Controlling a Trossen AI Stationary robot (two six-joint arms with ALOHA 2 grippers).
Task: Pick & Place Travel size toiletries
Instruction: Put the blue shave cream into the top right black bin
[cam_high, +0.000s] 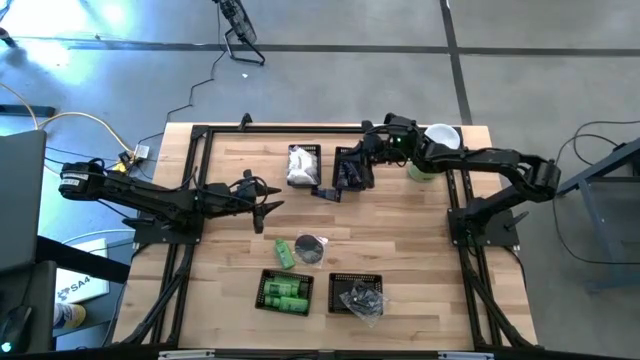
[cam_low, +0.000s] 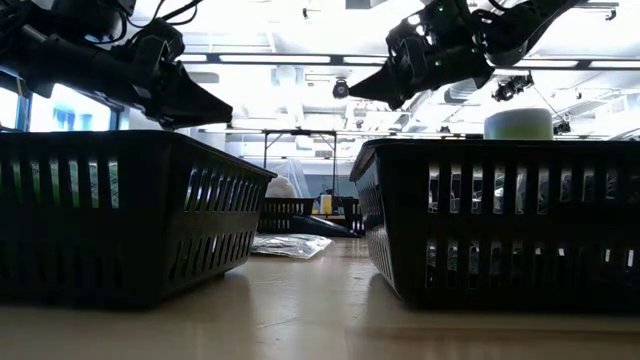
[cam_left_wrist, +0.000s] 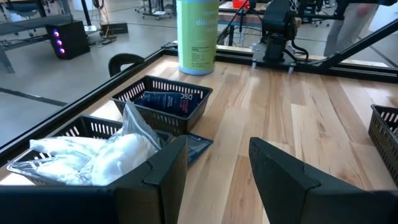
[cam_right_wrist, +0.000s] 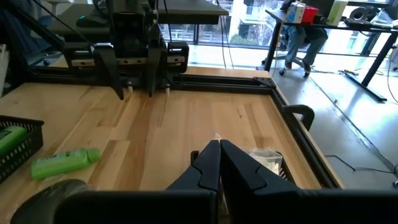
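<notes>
While the right pincer (cam_high: 352, 163) hangs pinched together, empty, over the dark-packet basket (cam_high: 352, 168), the left pincer (cam_high: 268, 208) hovers part open above the bench (cam_high: 420, 240).

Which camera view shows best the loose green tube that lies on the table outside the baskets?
The high view shows the green tube best: whole, lying flat on the wooden table beside the grey disc. The right wrist view also shows it, at an angle. The low and left wrist views do not show it.
</notes>
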